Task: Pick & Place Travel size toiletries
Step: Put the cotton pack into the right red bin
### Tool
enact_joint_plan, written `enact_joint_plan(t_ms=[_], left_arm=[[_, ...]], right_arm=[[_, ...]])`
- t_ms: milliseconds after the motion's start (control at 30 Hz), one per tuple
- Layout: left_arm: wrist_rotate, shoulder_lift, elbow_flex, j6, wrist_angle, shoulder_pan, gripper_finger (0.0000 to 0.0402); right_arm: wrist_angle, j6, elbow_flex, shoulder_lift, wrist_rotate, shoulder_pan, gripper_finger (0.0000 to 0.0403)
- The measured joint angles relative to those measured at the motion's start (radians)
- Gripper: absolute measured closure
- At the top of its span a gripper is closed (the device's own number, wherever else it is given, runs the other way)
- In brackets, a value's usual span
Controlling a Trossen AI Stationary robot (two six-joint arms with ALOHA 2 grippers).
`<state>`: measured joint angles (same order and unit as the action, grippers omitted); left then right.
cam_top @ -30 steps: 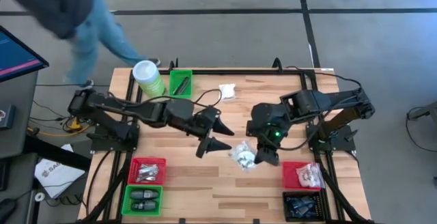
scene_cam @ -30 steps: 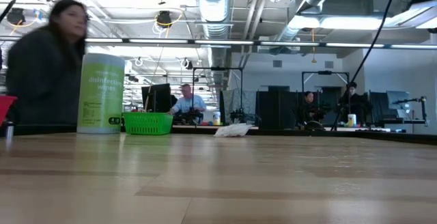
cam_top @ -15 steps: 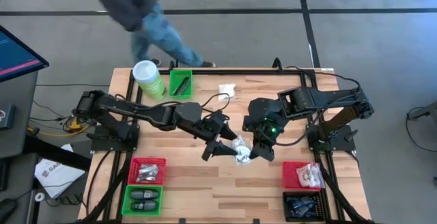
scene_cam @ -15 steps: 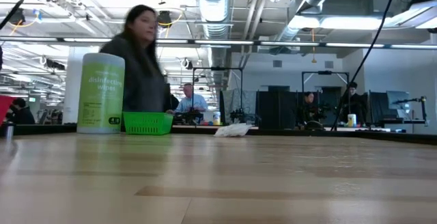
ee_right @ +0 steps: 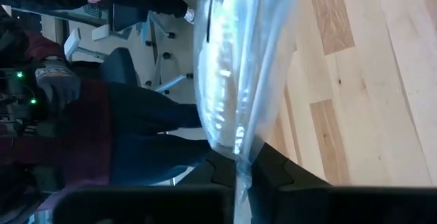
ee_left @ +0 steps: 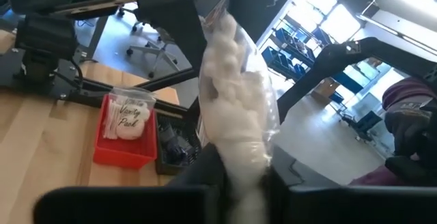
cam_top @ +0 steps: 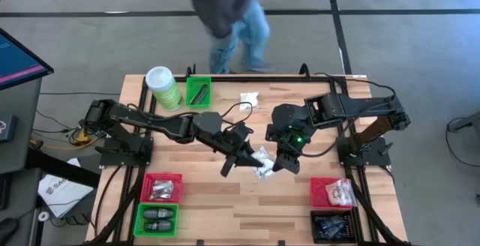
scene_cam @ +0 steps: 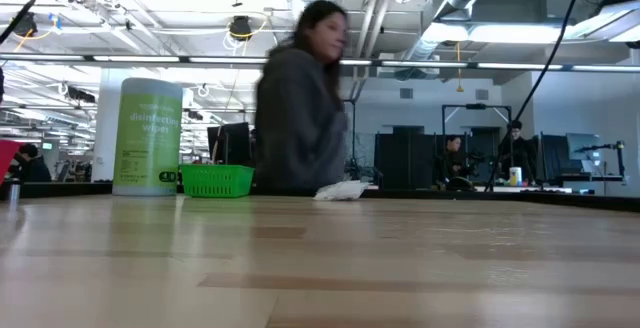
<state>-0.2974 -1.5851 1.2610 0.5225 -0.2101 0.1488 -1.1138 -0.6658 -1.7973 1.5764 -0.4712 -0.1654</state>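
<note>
at the middle of the frame we see a clear bag [cam_top: 262, 162] between the left gripper [cam_top: 241, 158] and the right gripper [cam_top: 279, 163], above the counter [cam_top: 225, 201]. bins [cam_top: 160, 188] sit lower left and lower right; a canister [cam_top: 163, 86] stands upper left.

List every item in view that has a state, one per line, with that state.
clear bag of white pieces: lifted off the table, pinched at both ends
left gripper: shut on the bag
right gripper: shut on the bag
green canister: upright, white lid on
red bin at right: holds a white sachet
green bin at back: holds a dark piece
</note>
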Motion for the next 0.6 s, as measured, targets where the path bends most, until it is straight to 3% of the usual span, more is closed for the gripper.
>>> enact_joint_plan(t_ms=[67, 200, 333, 433, 600], left_arm=[[0.0, 0.0, 0.0, 0.015, 0.001, -0.001, 0.0377], [0.003, 0.004, 0.0, 0.044, -0.006, 0.005, 0.0369], [0.069, 0.02, -0.001, 0.045, 0.003, 0.021, 0.0376], [0.123, 0.033, -0.003, 0.043, -0.017, 0.029, 0.0376], [0.267, 0.067, -0.003, 0.035, -0.052, 0.033, 0.0376]], right_arm=[[-0.003, 0.001, 0.0, -0.004, 0.0, 0.007, 0.0378], [-0.002, 0.003, 0.0, -0.027, 0.002, 0.027, 0.0327], [0.001, -0.017, 0.0, -0.078, 0.054, 0.053, 0.0269], [0.012, -0.038, 0.0, -0.138, 0.165, 0.07, 0.0228], [0.113, -0.112, 0.0, -0.252, 0.46, 0.051, 0.018]])
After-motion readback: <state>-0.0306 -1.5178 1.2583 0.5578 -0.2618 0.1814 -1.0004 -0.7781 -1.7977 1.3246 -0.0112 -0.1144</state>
